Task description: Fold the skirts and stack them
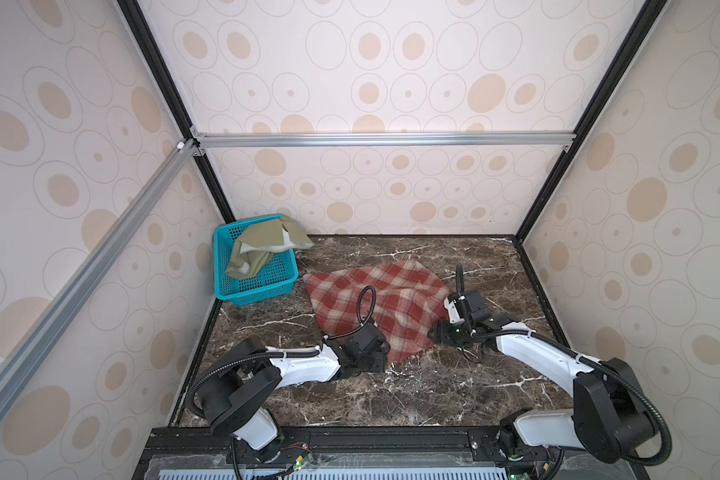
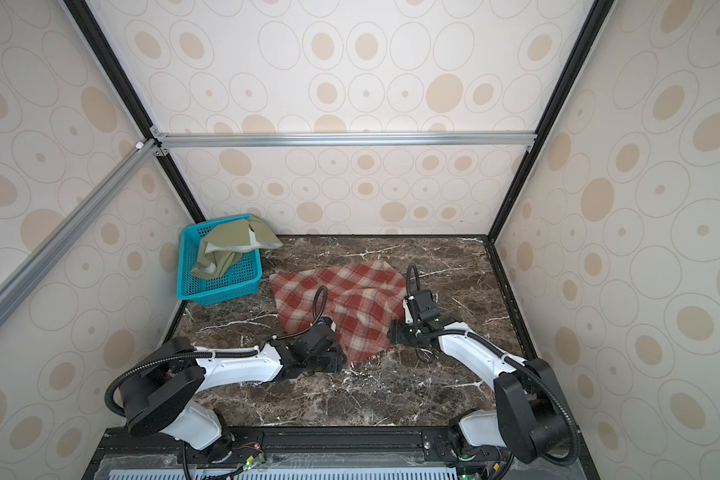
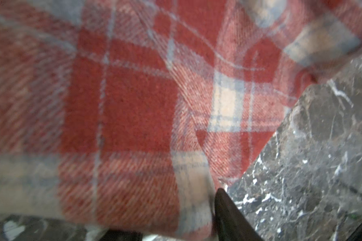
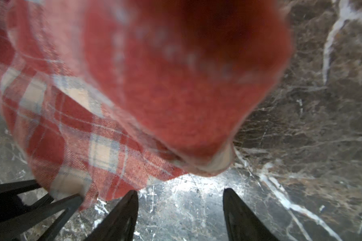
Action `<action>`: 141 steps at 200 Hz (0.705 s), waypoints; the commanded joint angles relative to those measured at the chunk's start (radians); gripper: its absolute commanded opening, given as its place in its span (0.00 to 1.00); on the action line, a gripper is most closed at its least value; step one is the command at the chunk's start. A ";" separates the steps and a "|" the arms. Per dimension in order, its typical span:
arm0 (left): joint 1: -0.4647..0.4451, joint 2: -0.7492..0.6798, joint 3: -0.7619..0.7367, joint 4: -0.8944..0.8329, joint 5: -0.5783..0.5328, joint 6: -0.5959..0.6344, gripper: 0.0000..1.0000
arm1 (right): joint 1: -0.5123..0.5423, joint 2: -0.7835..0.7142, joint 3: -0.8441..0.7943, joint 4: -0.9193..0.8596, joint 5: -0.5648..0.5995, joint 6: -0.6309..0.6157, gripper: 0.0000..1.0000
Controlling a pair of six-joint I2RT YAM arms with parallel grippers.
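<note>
Right gripper (image 4: 180, 192): in the wrist view the fingers are seen well apart, with bare marble between them and nothing held. The tips are set low over the table (image 1: 433, 395), just short of the near right edge of the plaid skirt (image 1: 375, 299), where a fold of cloth is humped up.

Left gripper (image 1: 379, 355): placed at the skirt's near corner. Only one finger (image 3: 228, 212) is shown in the wrist view, against the cloth edge. The other is hidden, so it cannot be told whether the hem is clamped.

Plaid skirt: laid mid-table, rumpled, one layer lapped over another, not squared.

Olive-green skirt (image 1: 262, 249): draped in and over the rim of the teal basket (image 1: 262, 286) at the far left corner.

Step judged: the first skirt is being approached at its near edge, for spreading or a first fold. The task is at an early stage.

Next move: the hem needs to be pinched from both sides, low enough for the thick cloth to be caught. It then needs to be lifted evenly so the layers are carried together. A shallow bite is likely to be slipped.
</note>
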 commanded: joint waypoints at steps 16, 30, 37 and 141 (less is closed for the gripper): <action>-0.006 0.033 0.034 -0.042 -0.056 -0.004 0.27 | 0.005 0.105 0.000 0.085 0.026 -0.009 0.68; -0.006 0.022 0.035 -0.055 -0.067 -0.003 0.10 | 0.005 0.144 0.008 0.111 0.029 -0.007 0.67; -0.006 0.013 0.038 -0.063 -0.076 -0.001 0.01 | 0.005 0.163 0.012 0.126 0.026 -0.011 0.64; 0.197 -0.279 0.551 -0.489 -0.486 0.345 0.00 | -0.006 0.019 0.567 -0.178 -0.095 -0.105 0.00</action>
